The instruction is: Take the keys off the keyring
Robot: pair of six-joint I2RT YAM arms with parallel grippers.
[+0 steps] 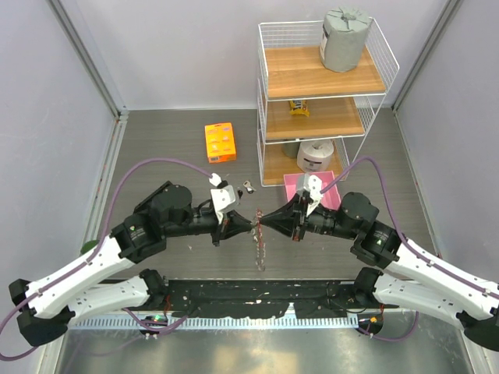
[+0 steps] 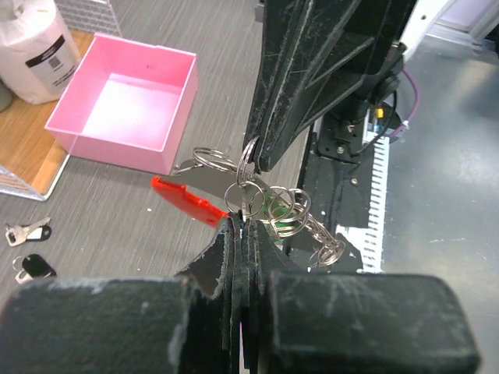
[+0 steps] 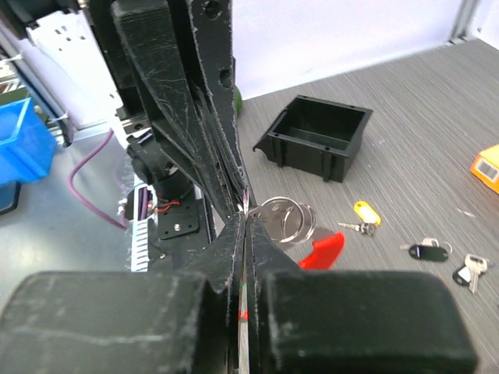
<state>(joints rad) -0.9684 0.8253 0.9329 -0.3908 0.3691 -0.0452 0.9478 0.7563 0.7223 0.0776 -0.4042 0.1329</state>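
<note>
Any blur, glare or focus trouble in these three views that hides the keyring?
Top external: evenly lit, sharp, but the keyring is small. Left wrist: the left claw is a blurred foreground mass, its rings sharp, the pink tray floor washed out by glare. Right wrist: the right claw is blurred up close; loose keys are sharp.

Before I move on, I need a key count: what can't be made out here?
Top view: keyring too small, held between left tool and right tool.
Left wrist view: its rings overlap; what hangs there is uncountable.
Right wrist view: right tool hides part of it; orange box cut by the right edge.
</note>
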